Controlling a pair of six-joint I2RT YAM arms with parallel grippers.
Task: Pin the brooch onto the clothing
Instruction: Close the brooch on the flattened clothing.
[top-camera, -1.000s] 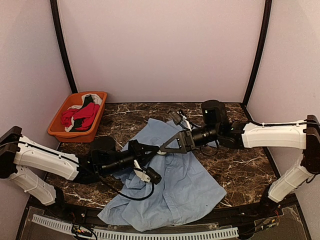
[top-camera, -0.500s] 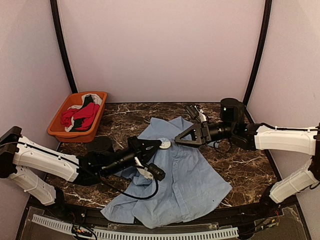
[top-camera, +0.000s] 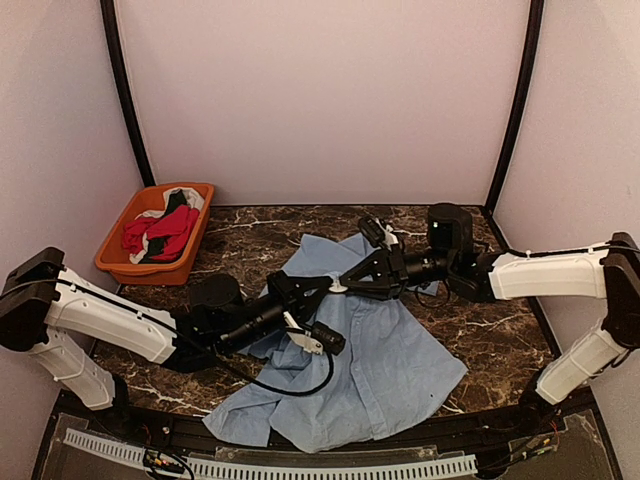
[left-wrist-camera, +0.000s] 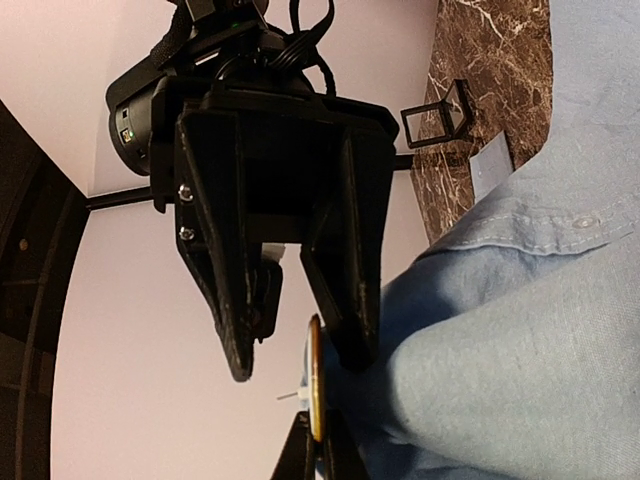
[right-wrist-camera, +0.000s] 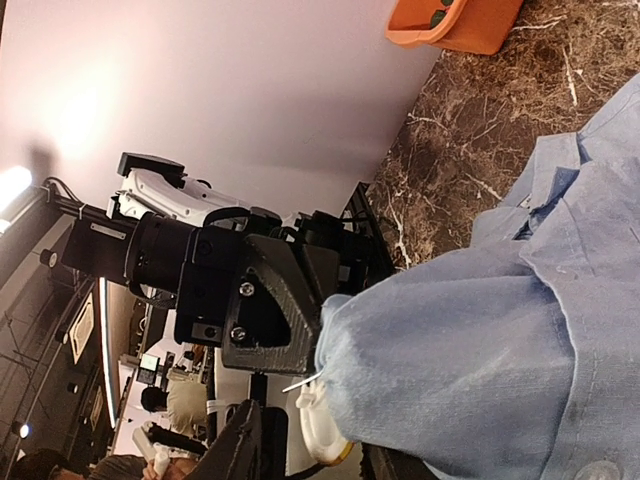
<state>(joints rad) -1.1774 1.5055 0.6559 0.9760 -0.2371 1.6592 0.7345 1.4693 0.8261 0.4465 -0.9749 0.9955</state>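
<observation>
One round brooch (left-wrist-camera: 315, 385), edge-on beside a raised fold of the light blue shirt (top-camera: 370, 350) at the overhead frame's centre, pinched between the left gripper's (left-wrist-camera: 318, 452) closed fingers, with the right gripper's (left-wrist-camera: 295, 350) fingers spread astride it, above the marble table (top-camera: 490, 340).

- The bare marble table (top-camera: 500, 335) is open at the frame's right and along the back.
- An orange basket (top-camera: 117, 262) of garments (top-camera: 160, 232) blocks the upper left.
- The left gripper (top-camera: 328, 290) and right gripper (top-camera: 348, 284) crowd the centre around the brooch (top-camera: 338, 287), over the rumpled blue shirt (top-camera: 390, 370).
</observation>
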